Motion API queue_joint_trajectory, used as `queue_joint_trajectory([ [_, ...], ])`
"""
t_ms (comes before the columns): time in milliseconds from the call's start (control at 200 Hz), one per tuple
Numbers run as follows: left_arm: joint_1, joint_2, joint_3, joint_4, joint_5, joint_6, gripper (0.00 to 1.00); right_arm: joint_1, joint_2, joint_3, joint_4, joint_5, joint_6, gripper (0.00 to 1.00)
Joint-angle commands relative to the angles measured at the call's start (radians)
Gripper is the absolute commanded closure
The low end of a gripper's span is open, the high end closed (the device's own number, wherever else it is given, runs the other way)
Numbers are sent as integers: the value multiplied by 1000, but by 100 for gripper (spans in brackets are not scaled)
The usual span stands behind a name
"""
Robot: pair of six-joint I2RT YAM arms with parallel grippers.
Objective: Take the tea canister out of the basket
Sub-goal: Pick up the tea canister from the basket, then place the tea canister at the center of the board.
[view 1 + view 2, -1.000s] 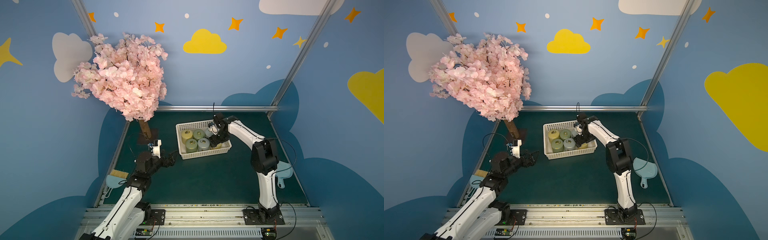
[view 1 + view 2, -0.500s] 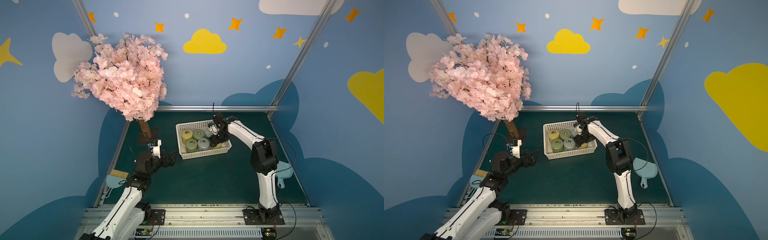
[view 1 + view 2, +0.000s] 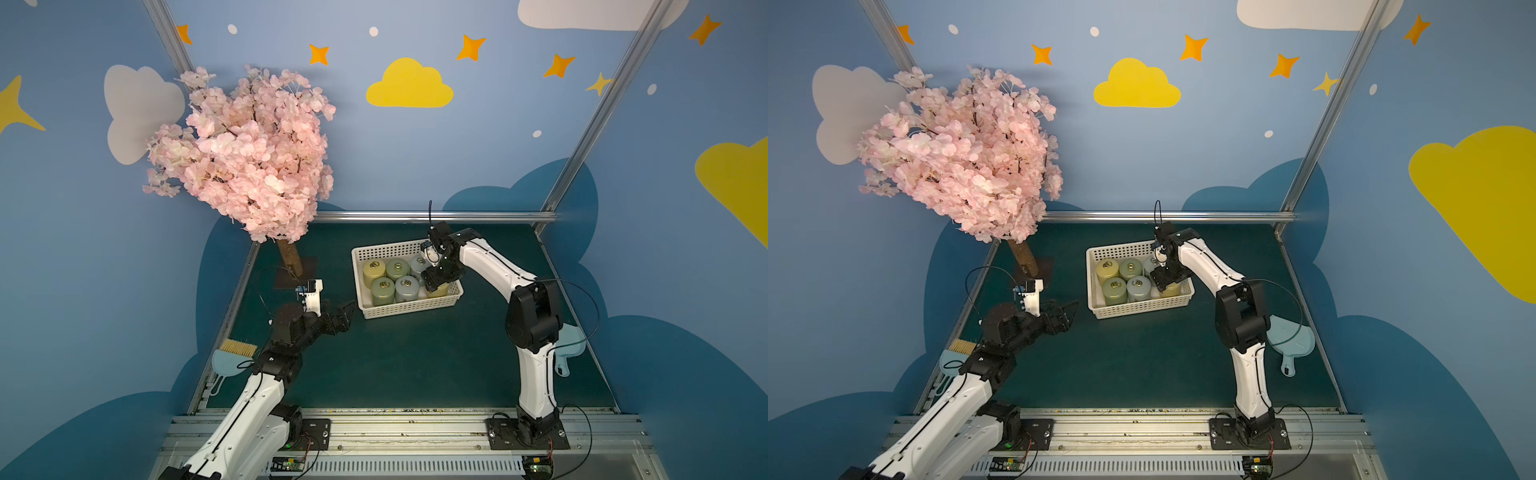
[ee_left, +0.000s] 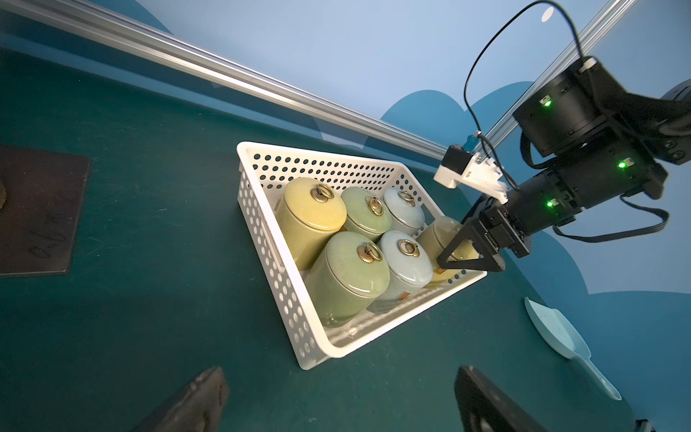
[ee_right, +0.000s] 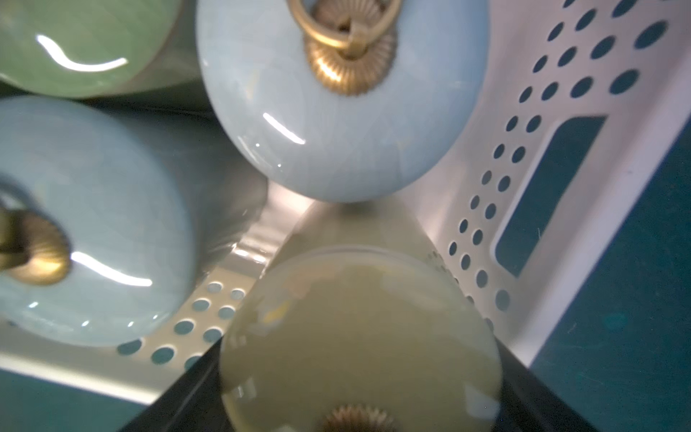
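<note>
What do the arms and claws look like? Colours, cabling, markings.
Right arm and left arm match: white link shells, black joints. Right claw and left claw are black with triangular fingers. White camera mount at each wrist, looping black cable, green lights on the right wrist joints. No markings legible.

1. basket (image 3: 405, 309): one is counted.
2. yellow tea canister (image 4: 310, 213): two are counted, both inside the basket.
3. green tea canister (image 4: 349, 273): two are counted inside the basket.
4. pale blue tea canister (image 4: 405, 262): two are counted inside the basket; six canisters are held there in all.
5. gripper: two are counted, the left gripper (image 3: 347, 316) outside the basket and the right gripper (image 4: 470, 263) within it.
6. blossom tree (image 3: 249, 158): one is counted, apart from the basket.
7. dustpan (image 3: 567, 349): one is counted, well apart from the basket.
8. hand brush (image 3: 237, 348): one is counted, well apart from the basket.
</note>
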Motion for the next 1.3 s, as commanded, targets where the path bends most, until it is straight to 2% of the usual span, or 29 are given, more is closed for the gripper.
queue_joint_trajectory([
  [0, -2, -13, -10, 3, -2, 8, 0, 4, -103, 58, -35, 7, 16, 52],
  [45, -1, -13, -10, 3, -32, 9, 0, 4, -112, 63, -44, 7, 18, 52],
  [531, -2, -27, -12, -4, -45, 9, 0, 73, -233, 41, -110, 45, 53, 53],
  [956, -2, -40, -21, -6, -62, 9, 0, 175, -419, -175, -80, 49, 133, 53],
  [1291, -1, -56, -25, -12, -81, 12, 0, 341, -568, -395, -29, 78, 265, 53],
])
